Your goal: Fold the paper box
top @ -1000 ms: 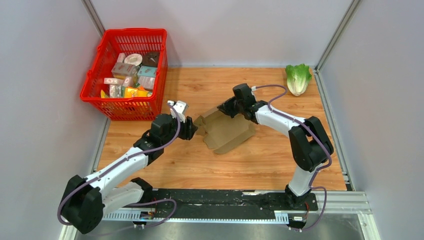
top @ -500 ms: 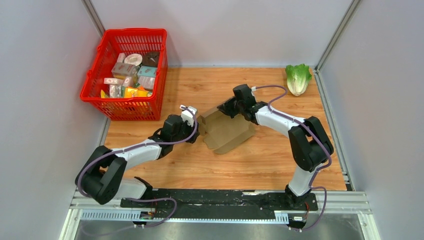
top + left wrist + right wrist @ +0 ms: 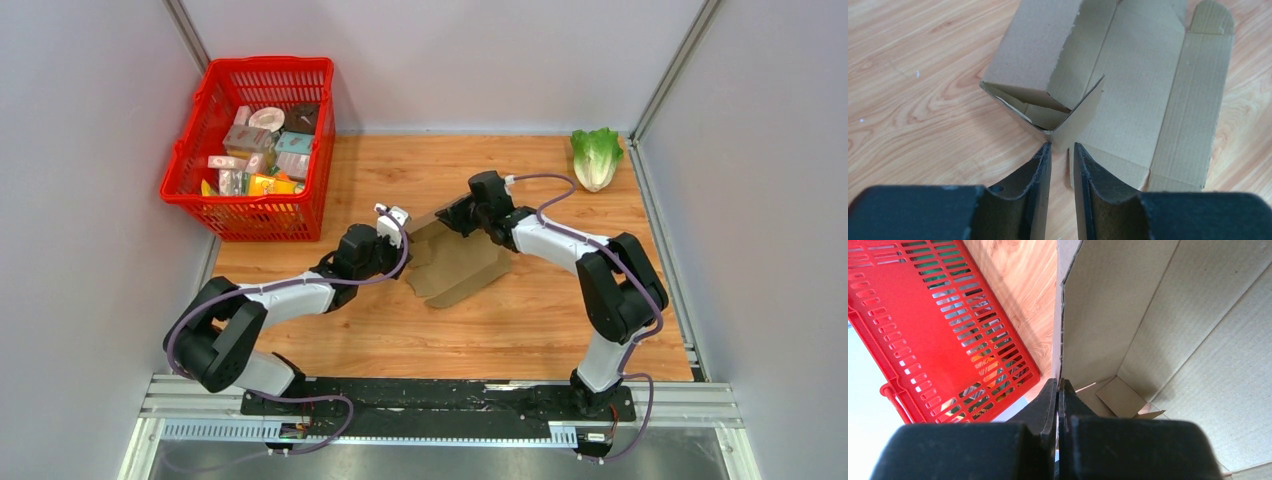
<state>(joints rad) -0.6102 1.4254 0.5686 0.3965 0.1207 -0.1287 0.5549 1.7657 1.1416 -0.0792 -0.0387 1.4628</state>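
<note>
The paper box point(image 3: 458, 266) is plain brown cardboard, partly folded, lying mid-table with one end wall raised. My right gripper point(image 3: 446, 216) is at its far edge, shut on the upright side wall. In the right wrist view the wall's edge point(image 3: 1060, 315) runs into the closed gripper point(image 3: 1058, 381), with the box interior point(image 3: 1173, 330) to the right. My left gripper point(image 3: 401, 251) sits low at the box's left end. In the left wrist view the left gripper point(image 3: 1062, 146) holds nothing, its jaws a narrow gap apart, just short of a raised corner of the box point(image 3: 1063, 112).
A red basket point(image 3: 255, 215) holding several small printed packages stands at the back left, also seen in the right wrist view point(image 3: 923, 315). A green lettuce point(image 3: 597, 155) lies at the back right corner. Grey walls enclose the wooden table on three sides.
My left arm has stretched out to the right and brought its gripper up to the box's left end. The right gripper has kept its hold on the wall and stayed put.
</note>
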